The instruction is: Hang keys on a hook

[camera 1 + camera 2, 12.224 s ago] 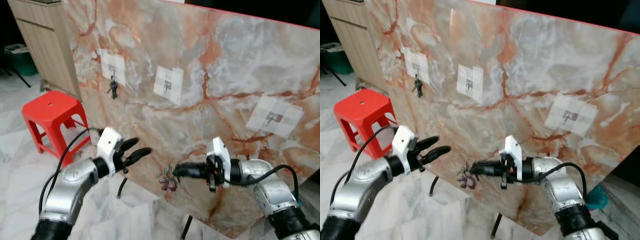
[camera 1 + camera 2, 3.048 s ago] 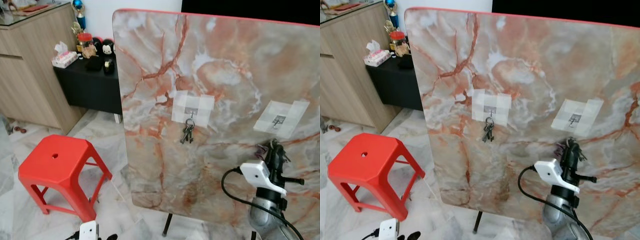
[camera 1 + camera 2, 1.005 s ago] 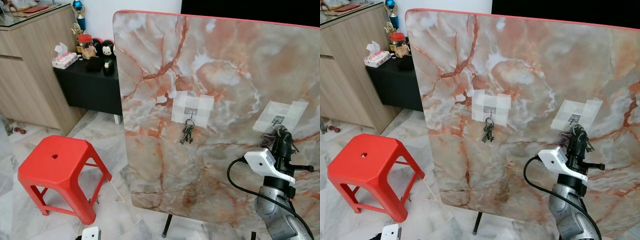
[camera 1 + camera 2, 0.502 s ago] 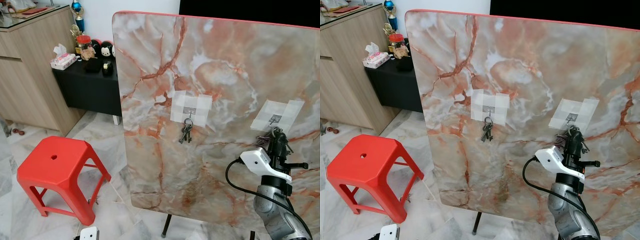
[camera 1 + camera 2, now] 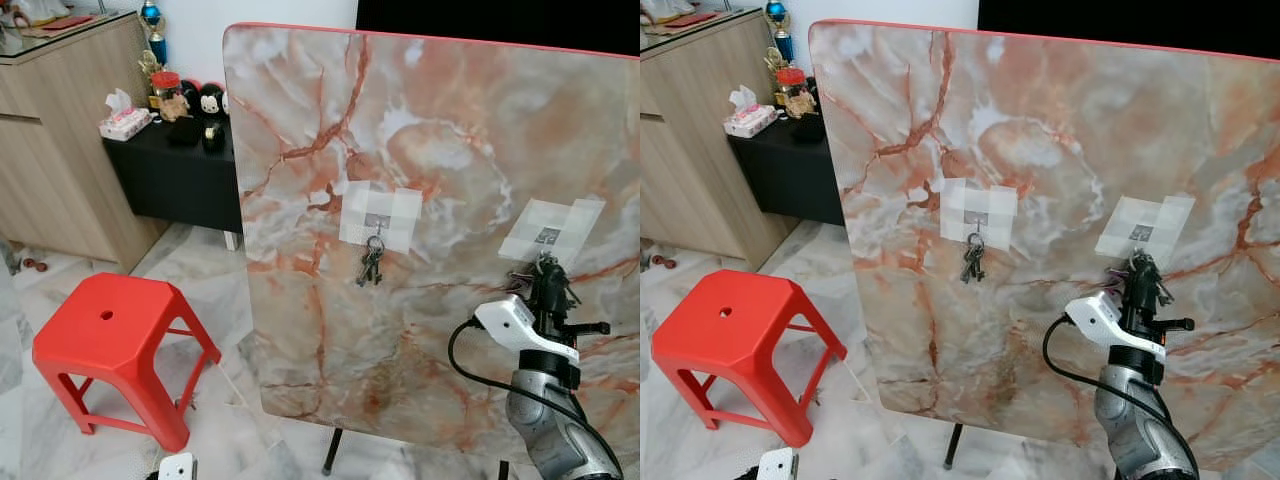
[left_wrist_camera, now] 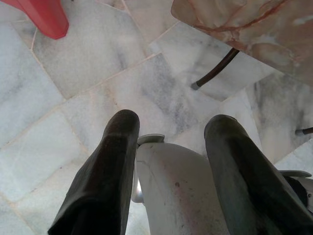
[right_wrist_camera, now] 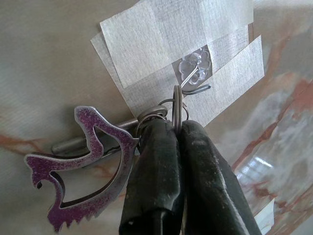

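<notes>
One red plastic stool (image 5: 110,345), square-topped, at far left on pale marble floor tiles (image 5: 220,300). One upright marble-patterned board (image 5: 450,130), orange-veined, red-edged. Two taped patches visible, each with a small hook: left hook (image 5: 377,226) carrying one dark key bunch (image 5: 369,267); right hook (image 7: 194,78), clear flower-shaped base with bent wire, under white cloth-like tape (image 7: 166,44). Left pincer (image 6: 171,161) hanging low over floor, fingers spread wide, holding nothing. Right pincer (image 7: 177,129) raised at right hook, clamped narrow on keys (image 7: 168,110) by the metal ring just below the wire; one glittery purple shoe-shaped charm (image 7: 83,171) dangling beside.
</notes>
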